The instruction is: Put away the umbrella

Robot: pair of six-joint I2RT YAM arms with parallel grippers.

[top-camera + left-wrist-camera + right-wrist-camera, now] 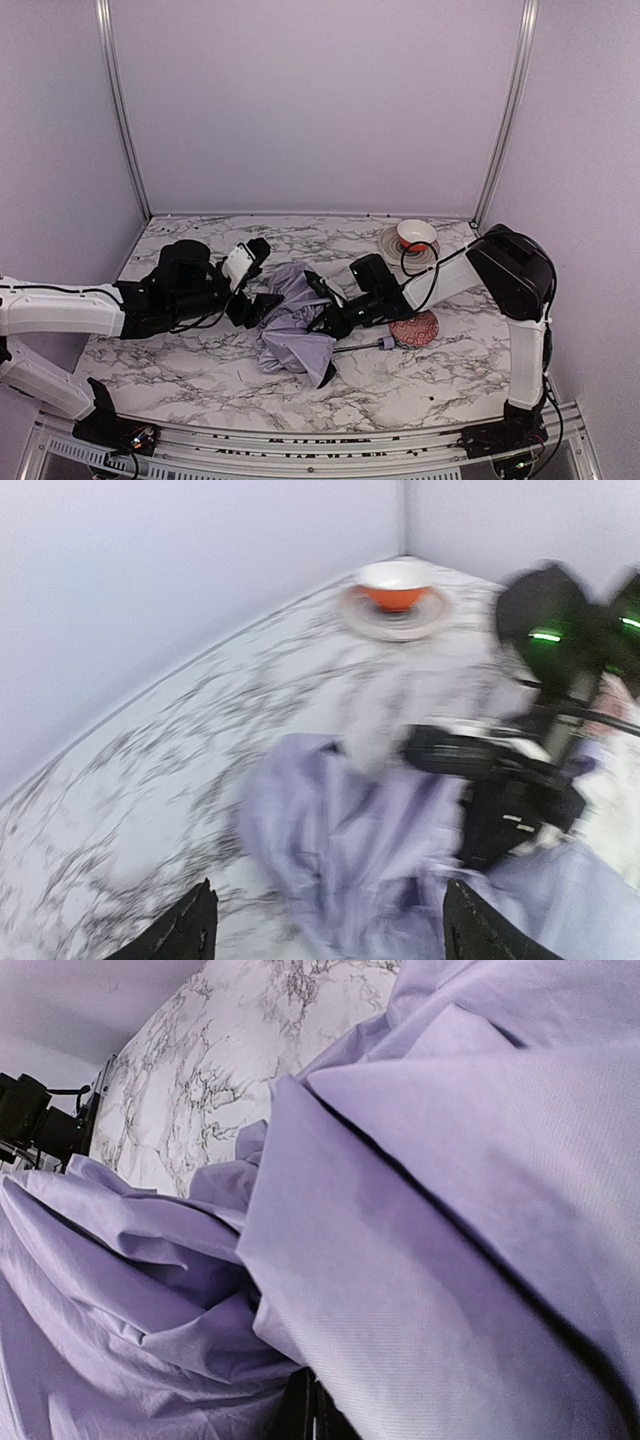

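Note:
The umbrella (293, 325) lies crumpled mid-table, its pale lavender fabric bunched. Its thin grey shaft runs right to the small handle (386, 343). My left gripper (250, 303) sits at the umbrella's left edge. In the blurred left wrist view this gripper (335, 935) is open, its fingertips (192, 932) spread wide with umbrella fabric (350, 830) lying beyond them. My right gripper (335, 320) pushes into the umbrella from the right. In the right wrist view its fingers (315, 1415) are shut, and lavender fabric (420, 1260) drapes over their tips, hiding whether any is pinched.
A red patterned bowl (415, 328) lies upside down just right of the handle. An orange-and-white bowl (416, 235) sits on a plate (392, 245) at the back right, with a black cable looping near it. Walls close in the back and both sides.

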